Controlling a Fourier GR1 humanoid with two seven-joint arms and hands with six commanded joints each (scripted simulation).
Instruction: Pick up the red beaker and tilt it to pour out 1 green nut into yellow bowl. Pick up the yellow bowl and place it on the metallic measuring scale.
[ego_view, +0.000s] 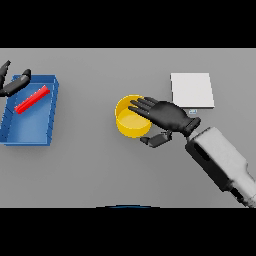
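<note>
Reaching over the one yellow bowl (131, 123) mid-table, right hand (165, 116) fingers spread above its rim, thumb curled just beside its wall.
One white scale (192, 90) sits toward the far right edge; one blue tray (15, 130) at the left edge holds one red beaker (31, 99), left hand (14, 83) relaxed over its far corner.

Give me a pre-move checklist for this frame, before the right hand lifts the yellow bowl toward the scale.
1. Right hand at the yellow bowl: ok; fingers reach over its rim, thumb below its right side.
2. Grip closed on the bowl: not ok; the fingers look straight, not curled round the wall.
3. Green nut in the bowl: cannot tell; none visible in the uncovered part of the inside.
4. Metallic scale free to receive the bowl: ok; its top shows nothing on it.
5. Left hand out of the way: ok; it is far left, at the blue tray holding a red object.
</note>
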